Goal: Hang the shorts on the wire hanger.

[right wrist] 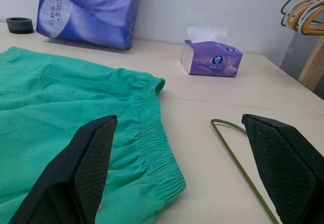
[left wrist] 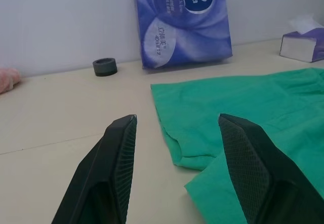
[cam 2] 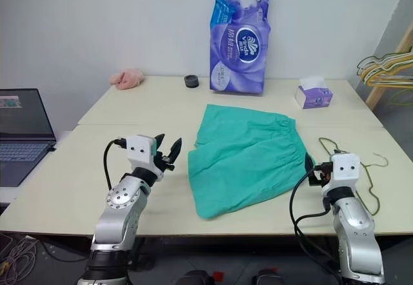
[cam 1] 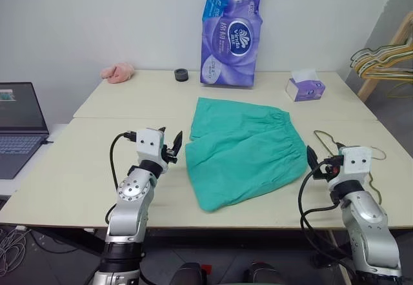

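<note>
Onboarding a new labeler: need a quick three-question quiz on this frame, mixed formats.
1. True or false: the shorts already hang on the wire hanger.
2. Which side of the shorts does the wire hanger lie on? A) the robot's left B) the robot's right C) underneath them
3. Fill in: the gathered waistband faces the ____ gripper.

Key:
1. False. The shorts lie flat on the table, apart from the hanger.
2. B. The hanger lies on the table by the right gripper.
3. Right. The left gripper faces a leg end. Both grippers are open and empty.
</note>
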